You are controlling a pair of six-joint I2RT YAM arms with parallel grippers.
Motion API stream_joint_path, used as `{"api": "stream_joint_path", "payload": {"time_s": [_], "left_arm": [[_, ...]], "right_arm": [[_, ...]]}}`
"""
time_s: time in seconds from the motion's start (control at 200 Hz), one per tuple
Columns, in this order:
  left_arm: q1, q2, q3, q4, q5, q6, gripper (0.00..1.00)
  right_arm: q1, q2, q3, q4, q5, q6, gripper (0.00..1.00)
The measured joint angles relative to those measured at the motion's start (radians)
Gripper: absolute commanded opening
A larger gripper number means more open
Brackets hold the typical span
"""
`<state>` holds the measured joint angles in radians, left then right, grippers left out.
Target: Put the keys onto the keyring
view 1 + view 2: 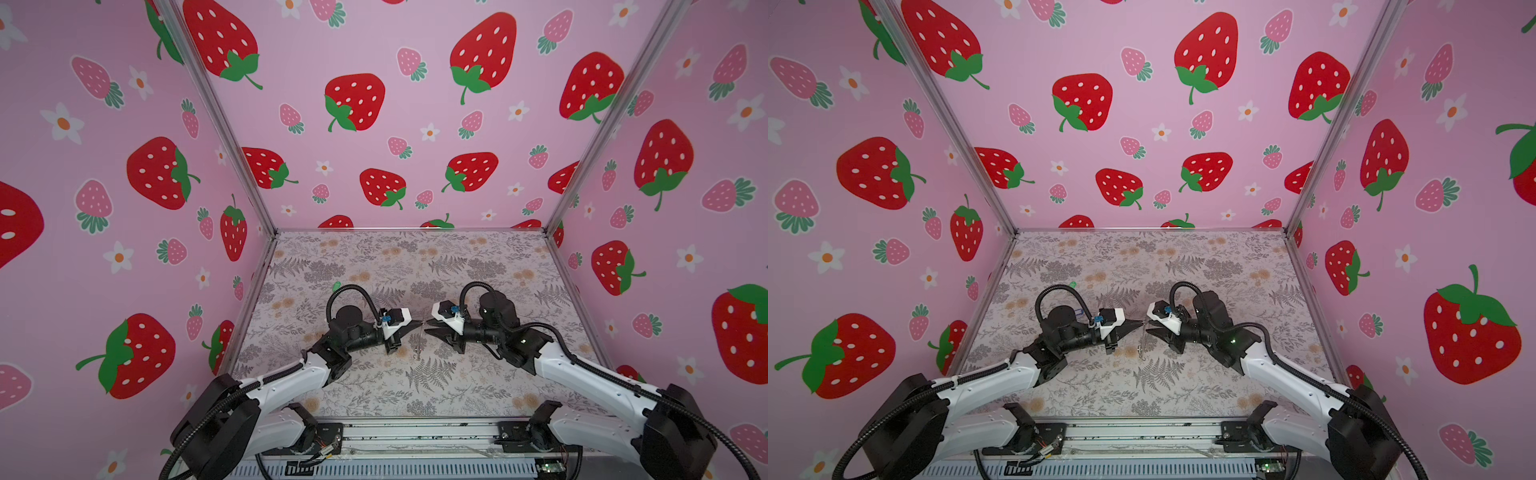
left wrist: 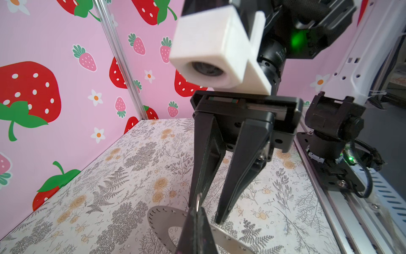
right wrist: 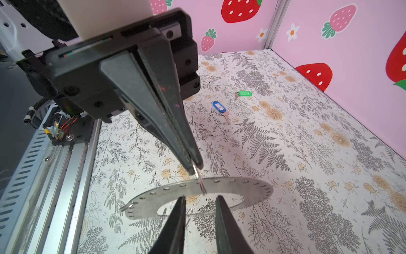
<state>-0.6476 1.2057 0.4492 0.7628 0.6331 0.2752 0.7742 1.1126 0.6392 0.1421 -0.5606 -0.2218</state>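
And the left gripper is pinching tight here, jaws pressed together on a small wire loop that is passing through the edge of the large, thin, flat grey metal keyring. That keyring is hanging tilted from the loop, just under the left gripper's tips and over the flower-printed table. Whether its low edge is touching the table, I cannot tell. The right gripper is facing the left one tip to tip with its jaws apart. It is gripping nothing I can see, with one finger sitting on either side of the loop, just short of the keyring's band. The two small keys are lying flat on the table, well beyond the left gripper and clear of both grippers. The blue-tagged key is lying nearer to it, and the bright green-tagged key just past that. In a top view the green-tagged key is peeking out behind the left arm's black cable
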Motion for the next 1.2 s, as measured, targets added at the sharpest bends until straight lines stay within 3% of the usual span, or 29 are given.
{"api": "stream_joint_path", "payload": {"time_s": [0.65, 1.201], "left_arm": [[0.003, 0.015, 0.0, 0.032, 0.071, -0.04, 0.0], [0.006, 0.014, 0.0, 0.042, 0.101, -0.05, 0.0]], "right_arm": [[-0.038, -0.013, -0.012, 0.046, -0.16, 0.027, 0.2], [-0.061, -0.03, -0.055, 0.063, -0.191, 0.026, 0.18]]}}
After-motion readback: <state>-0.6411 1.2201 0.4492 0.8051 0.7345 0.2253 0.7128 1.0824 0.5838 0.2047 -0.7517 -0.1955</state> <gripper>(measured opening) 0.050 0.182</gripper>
